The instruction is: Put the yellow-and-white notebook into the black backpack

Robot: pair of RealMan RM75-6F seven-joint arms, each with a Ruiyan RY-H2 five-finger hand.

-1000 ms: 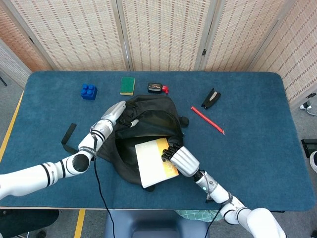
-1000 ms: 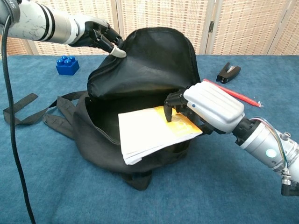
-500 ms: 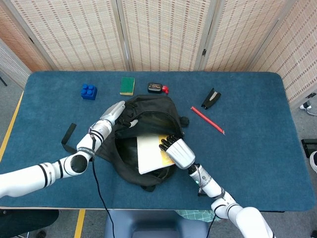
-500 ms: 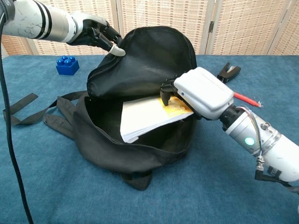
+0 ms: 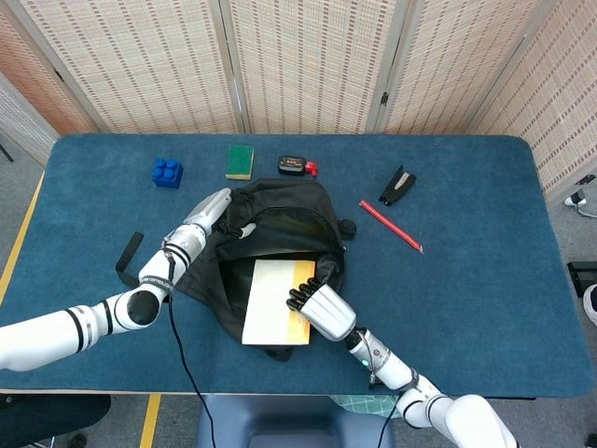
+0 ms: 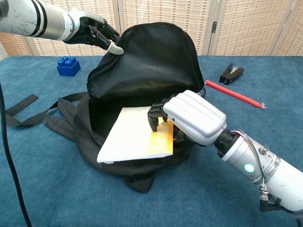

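Notebook (image 6: 135, 137) lay tilted across the backpack's (image 6: 151, 61) open mouth, half in, its yellow edge gripped by the right hand (image 6: 189, 118). It looked light, thin and bendy, best held near that edge. The left hand (image 6: 92, 33) pinched the flap up.

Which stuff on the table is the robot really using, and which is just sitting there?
Using:
notebook
backpack
left hand, holding the flap up
right hand, gripping the notebook

Just sitting there:
blue block
green sponge
red pencil
black stapler
small black and red gadget
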